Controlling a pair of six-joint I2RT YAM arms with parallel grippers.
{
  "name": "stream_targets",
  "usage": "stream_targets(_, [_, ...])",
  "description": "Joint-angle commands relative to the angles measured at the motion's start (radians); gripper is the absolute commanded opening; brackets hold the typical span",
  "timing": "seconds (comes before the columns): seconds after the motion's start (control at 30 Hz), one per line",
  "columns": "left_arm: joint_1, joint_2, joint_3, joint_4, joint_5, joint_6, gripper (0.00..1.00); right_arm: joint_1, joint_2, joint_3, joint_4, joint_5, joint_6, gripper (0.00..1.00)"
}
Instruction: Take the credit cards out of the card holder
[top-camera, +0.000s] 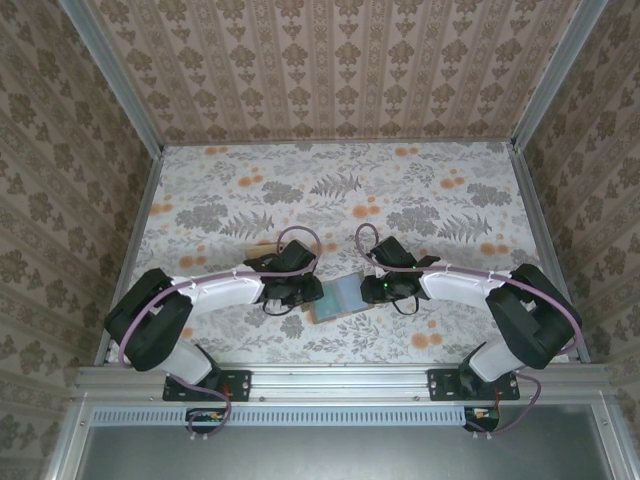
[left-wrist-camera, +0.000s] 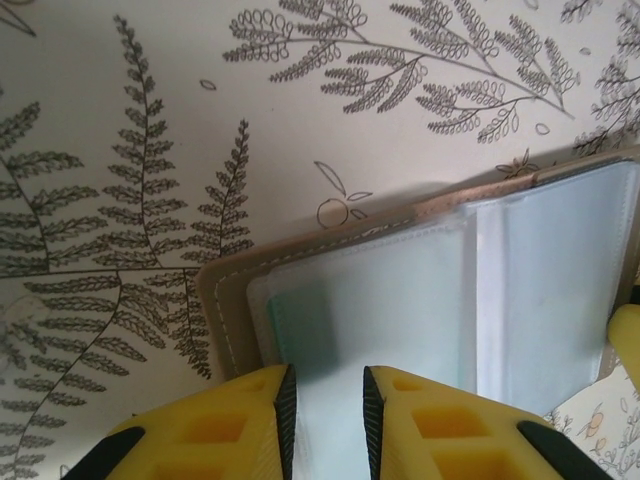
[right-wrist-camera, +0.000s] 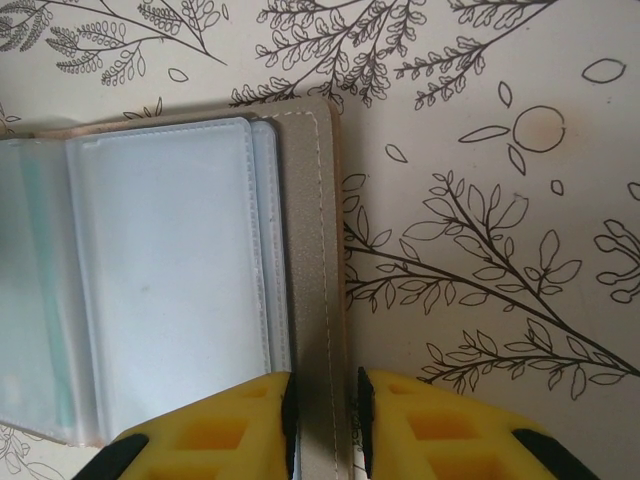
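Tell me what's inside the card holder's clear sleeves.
The card holder lies open, its frosted sleeves pale blue. A teal shape, likely a card, shows faintly through one sleeve. Its face and anything stacked behind it are hidden by the cloudy plastic.

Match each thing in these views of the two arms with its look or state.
Column one:
1 card holder
2 left gripper
3 right gripper
4 table

Column two:
A covered in a fern and flower print
B pinching the grey stitched cover edge
C lying open, clear sleeves facing up
D closed over a clear sleeve

Pairs: 1-C, 2-D, 3-B, 4-A
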Motion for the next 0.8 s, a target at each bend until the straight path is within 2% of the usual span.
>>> stream_targets(0.0, [-0.010,-0.006,0.036,-0.067,-0.029,0.024,0.27,0.007,0.013,-0.010,0.001,-0.001,0.015,0.27])
stream_targets(0.1, [-0.011,-0.029,0.021,-0.072,-0.046,0.021,0.27,0.007,0.014,-0.009,-0.001,-0.001,0.018,0.27])
stream_targets(0.77, [-0.016,0.049,0.048,0.005,0.042,0.060,0.27,0.012,0.034,-0.001,-0.001,-0.014,0.022,0.27])
